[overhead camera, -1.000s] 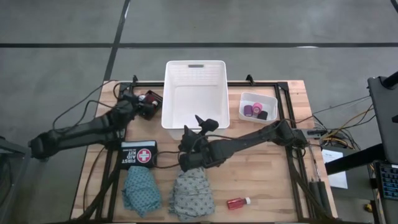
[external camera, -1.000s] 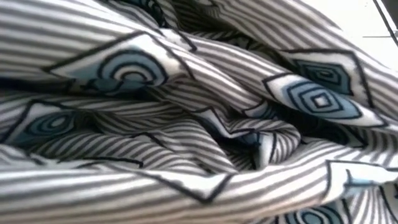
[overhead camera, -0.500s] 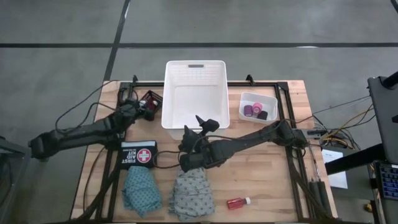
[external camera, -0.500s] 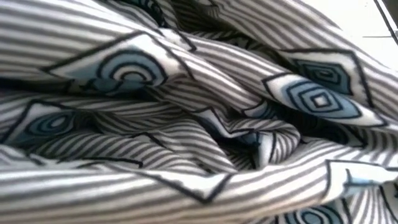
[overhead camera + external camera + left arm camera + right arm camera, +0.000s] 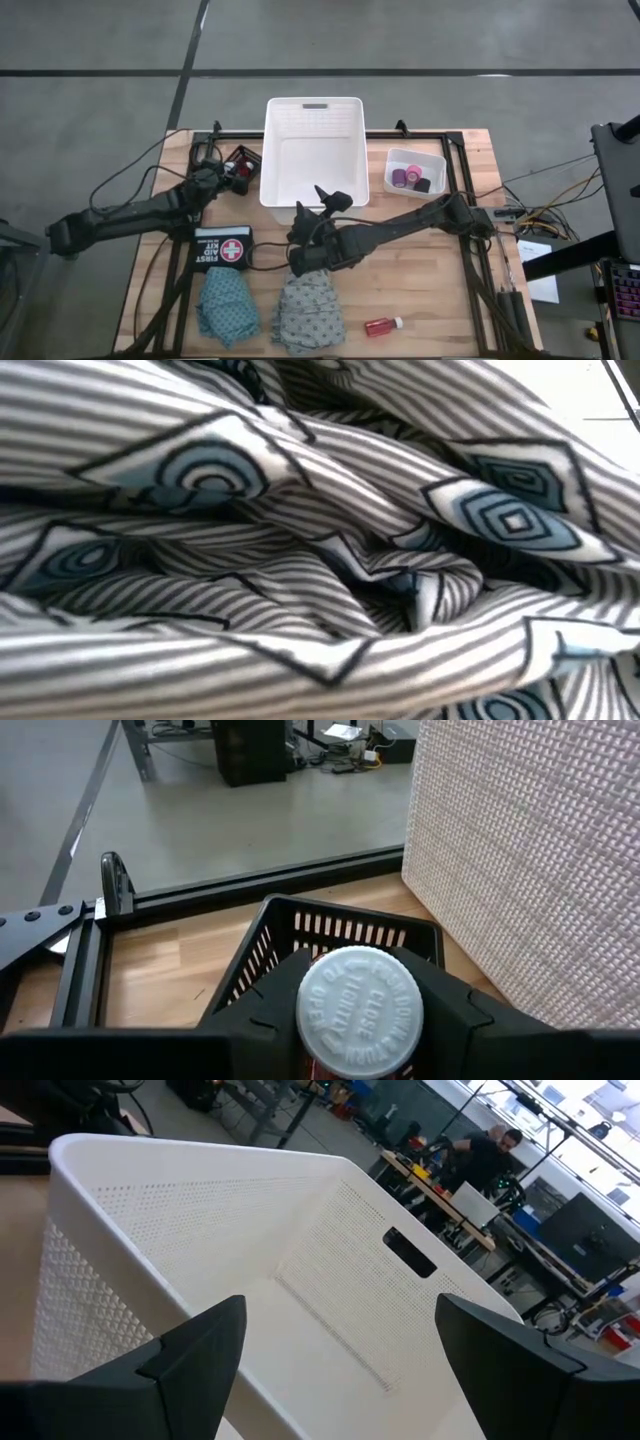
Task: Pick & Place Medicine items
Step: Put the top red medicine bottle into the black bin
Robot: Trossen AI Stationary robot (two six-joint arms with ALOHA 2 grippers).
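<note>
My left gripper [image 5: 218, 174] is at the small black basket [image 5: 243, 163] by the table's far left and is shut on a red bottle with a white cap [image 5: 362, 1010]. My right gripper [image 5: 328, 195] is open just before the near wall of the white bin [image 5: 313, 150] and points into it [image 5: 340, 1305]. A grey patterned cloth [image 5: 308, 312] and a teal one [image 5: 227, 305] lie crumpled on the near part of the table. The grey cloth fills the low view [image 5: 320, 540]. Another red bottle [image 5: 382, 325] lies on its side near the cloth. Purple, pink and black rolls sit in a small white tub [image 5: 414, 172]. My left gripper pinches the bottle between its two fingers [image 5: 250, 1030], just below the white cap [image 5: 362, 1010], which faces back toward the wrist. The bottle lies along the fingers. It is held over the black basket's near rim [image 5: 300, 910]. The red body is almost hidden.
A black first aid kit [image 5: 222, 247] lies between the basket and the teal cloth. A black frame [image 5: 455, 140] runs round the table's far and right sides. Cables trail off both sides.
My left gripper has come down a little over the black basket. My right arm and the cloths have kept still.
</note>
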